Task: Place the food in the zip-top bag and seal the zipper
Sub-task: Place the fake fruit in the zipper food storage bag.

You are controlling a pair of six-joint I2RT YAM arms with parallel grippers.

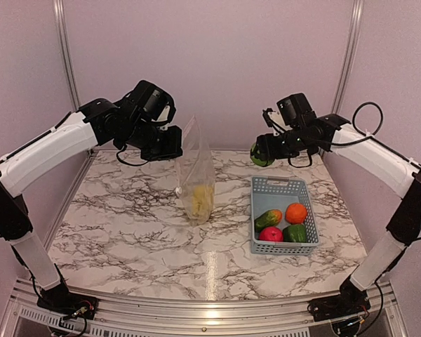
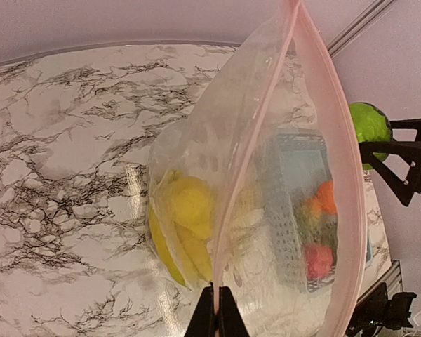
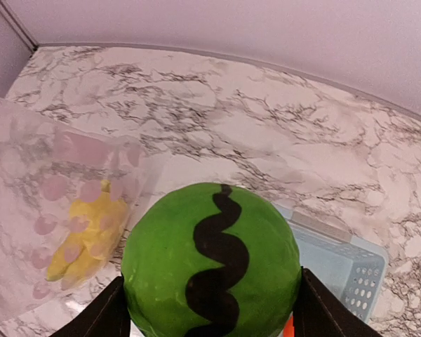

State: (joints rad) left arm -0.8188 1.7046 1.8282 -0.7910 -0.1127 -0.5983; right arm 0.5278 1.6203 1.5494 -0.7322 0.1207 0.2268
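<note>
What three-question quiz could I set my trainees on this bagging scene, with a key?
1. True or false: the zip-top bag is empty.
2. The striped toy in the right end effector is: A red, B green, C orange.
3. How many food pieces lie in the basket?

Key
1. False: yellow food sits inside.
2. B.
3. Four.
</note>
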